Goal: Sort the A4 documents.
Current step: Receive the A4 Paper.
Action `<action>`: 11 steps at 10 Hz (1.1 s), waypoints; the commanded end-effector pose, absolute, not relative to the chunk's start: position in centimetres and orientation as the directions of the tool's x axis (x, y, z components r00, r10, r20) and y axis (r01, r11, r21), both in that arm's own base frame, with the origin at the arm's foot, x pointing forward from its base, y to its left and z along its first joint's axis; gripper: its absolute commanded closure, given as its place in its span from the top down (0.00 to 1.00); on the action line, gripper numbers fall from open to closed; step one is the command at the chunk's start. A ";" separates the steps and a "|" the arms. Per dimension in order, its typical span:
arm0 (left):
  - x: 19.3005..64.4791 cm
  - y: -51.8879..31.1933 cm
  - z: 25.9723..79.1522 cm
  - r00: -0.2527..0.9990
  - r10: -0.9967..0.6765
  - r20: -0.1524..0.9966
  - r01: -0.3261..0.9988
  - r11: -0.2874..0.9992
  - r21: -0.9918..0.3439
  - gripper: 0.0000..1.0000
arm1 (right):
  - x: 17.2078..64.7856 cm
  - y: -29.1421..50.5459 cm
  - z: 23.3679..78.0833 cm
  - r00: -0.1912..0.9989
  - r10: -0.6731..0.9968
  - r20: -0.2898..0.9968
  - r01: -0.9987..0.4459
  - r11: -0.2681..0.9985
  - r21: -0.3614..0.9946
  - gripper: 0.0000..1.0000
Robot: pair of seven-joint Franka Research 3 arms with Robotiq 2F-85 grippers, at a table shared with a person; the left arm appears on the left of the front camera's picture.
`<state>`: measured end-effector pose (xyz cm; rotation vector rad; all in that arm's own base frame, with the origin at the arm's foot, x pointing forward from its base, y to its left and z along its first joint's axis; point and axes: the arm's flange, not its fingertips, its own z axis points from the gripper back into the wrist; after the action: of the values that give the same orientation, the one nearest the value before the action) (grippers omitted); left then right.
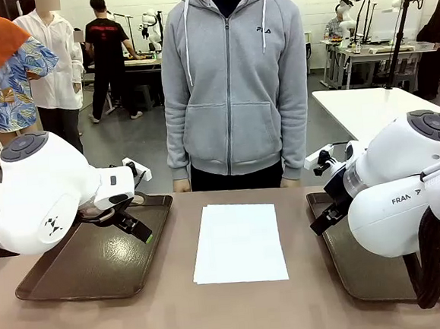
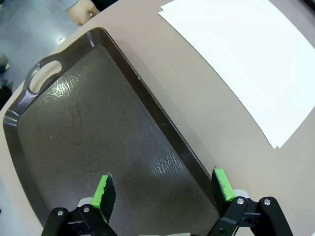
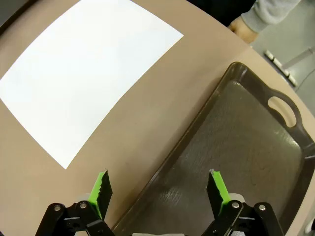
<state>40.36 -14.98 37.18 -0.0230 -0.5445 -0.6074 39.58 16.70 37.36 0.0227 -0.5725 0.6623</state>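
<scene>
Hovering open and empty, nothing picked yet: left gripper (image 2: pixel 165 184) at nine o'clock, right gripper (image 3: pixel 160 189) at three. Next probably means peeling the top sheet off the A4 documents (image 1: pixel 239 241).

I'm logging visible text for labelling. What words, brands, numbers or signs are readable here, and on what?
"FILA": on the chest of the person's grey hoodie.
"FRAN": on the right arm, on its white casing; the rest of the word is hidden.
Left arm: a small dark logo mark, no letters.
A4 documents: blank, no print.
</scene>
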 end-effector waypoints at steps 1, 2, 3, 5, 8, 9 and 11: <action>40.4 -15.0 37.2 0.685 -0.536 0.493 0.548 0.825 0.136 1.00 | 39.6 16.7 37.4 0.641 0.575 0.509 -0.587 0.794 -0.158 1.00; 39.6 -14.5 37.7 0.665 -0.540 0.516 0.555 0.819 0.142 1.00 | 39.1 15.8 39.4 0.620 0.563 0.547 -0.532 0.814 -0.233 1.00; 38.7 -13.2 38.7 0.681 -0.500 0.535 0.513 0.847 0.139 1.00 | 38.7 13.9 42.0 0.624 0.515 0.587 -0.486 0.845 -0.225 1.00; 36.7 -10.4 40.7 0.714 -0.415 0.564 0.460 0.885 0.068 1.00 | 37.3 9.9 45.9 0.621 0.429 0.656 -0.443 0.883 -0.158 1.00; 33.0 -7.2 44.3 0.713 -0.373 0.594 0.492 0.870 -0.045 1.00 | 34.8 4.6 49.9 0.594 0.363 0.717 -0.481 0.876 -0.045 1.00; 31.9 -6.1 45.4 0.692 -0.352 0.631 0.499 0.864 -0.065 1.00 | 33.9 2.9 51.0 0.576 0.327 0.749 -0.502 0.865 0.009 1.00; 29.5 -4.5 47.1 0.644 -0.308 0.700 0.565 0.808 -0.165 1.00 | 32.7 0.1 52.0 0.540 0.324 0.777 -0.578 0.814 0.062 1.00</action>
<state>36.44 -6.41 51.38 -0.3001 -0.6834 -0.4737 35.54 1.93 54.42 0.2729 -0.8494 0.4896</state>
